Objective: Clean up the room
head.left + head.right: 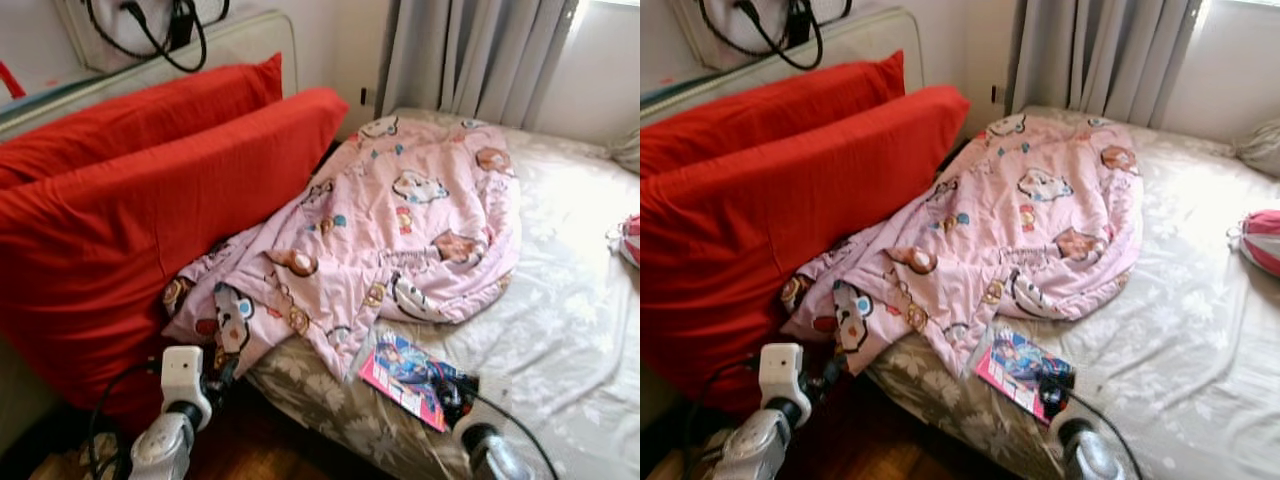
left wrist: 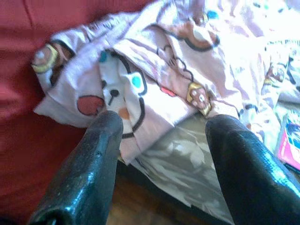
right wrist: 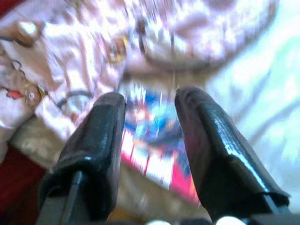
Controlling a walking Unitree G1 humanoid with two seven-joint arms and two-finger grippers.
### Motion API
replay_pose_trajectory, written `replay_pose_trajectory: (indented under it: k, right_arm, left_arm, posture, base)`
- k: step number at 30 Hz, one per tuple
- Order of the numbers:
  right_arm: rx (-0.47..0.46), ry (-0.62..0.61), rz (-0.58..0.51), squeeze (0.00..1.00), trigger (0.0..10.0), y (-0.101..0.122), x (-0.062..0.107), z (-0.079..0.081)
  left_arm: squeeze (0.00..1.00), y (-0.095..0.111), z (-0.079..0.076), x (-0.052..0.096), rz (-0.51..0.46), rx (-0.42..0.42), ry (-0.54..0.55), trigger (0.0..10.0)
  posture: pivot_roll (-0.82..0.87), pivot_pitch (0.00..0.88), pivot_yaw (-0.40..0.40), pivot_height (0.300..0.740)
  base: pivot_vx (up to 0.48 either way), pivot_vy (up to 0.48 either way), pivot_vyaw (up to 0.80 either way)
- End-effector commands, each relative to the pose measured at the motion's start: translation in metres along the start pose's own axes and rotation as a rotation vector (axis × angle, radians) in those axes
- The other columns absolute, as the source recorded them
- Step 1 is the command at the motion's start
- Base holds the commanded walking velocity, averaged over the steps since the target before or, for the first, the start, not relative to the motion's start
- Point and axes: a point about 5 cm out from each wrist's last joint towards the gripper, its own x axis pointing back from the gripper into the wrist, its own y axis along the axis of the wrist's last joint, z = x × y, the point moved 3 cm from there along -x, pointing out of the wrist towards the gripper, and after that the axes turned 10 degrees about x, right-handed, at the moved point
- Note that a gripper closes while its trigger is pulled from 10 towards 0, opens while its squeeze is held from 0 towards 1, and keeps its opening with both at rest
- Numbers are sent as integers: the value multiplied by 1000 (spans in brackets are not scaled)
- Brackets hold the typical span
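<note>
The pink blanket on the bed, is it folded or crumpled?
Crumpled: the pink blanket lies bunched in loose wrinkles, one corner hanging over the bed edge.

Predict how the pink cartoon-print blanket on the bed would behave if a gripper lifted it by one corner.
The pink blanket lies crumpled in soft folds, so it would probably sag and trail rather than hold its shape. It looks thin, so likely light. One edge lies just beside the magazine, which might shift or slide as the cloth drags. The left gripper, open near the hanging corner, could likely pinch it easily.
</note>
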Motion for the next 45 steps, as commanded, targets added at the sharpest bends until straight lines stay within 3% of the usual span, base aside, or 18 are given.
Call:
replay_pose_trajectory:
  k: [1,6,14,17,28,31,45]
  right_arm:
    - [10,22,-26,0,10000,1,2,7]
    - [3,-48,-123,0,10000,19,2,-3]
    - [-7,-139,-151,0,10000,24,6,-12]
    - [37,-128,-111,0,10000,21,5,-8]
    - [45,-106,-91,0,10000,15,6,0]
    - [37,-107,-132,0,10000,23,6,1]
    - [45,-111,-133,0,10000,28,3,2]
  left_arm:
    - [0,6,-4,0,-35,1,-27,10000]
    - [0,18,-5,4,-86,-12,-45,10000]
    - [0,29,-8,1,-109,-14,-59,10000]
    - [0,32,-9,-1,-111,-8,-59,10000]
    - [0,39,-18,-2,-121,-3,-88,10000]
    - [0,39,-18,-3,-112,-4,-83,10000]
    - [0,37,-19,0,-92,-10,-88,10000]
  posture:
    - [76,0,-33,740]
    - [65,0,-26,740]
    - [65,0,-26,740]
    - [60,15,-24,740]
    - [66,51,-32,675]
    - [61,59,-32,675]
    - [65,64,-32,655]
  base:
    - [0,0,0]
    - [0,0,0]
    - [0,0,0]
    - [0,0,0]
    - [0,0,0]
    - [0,0,0]
    - [0,0,0]
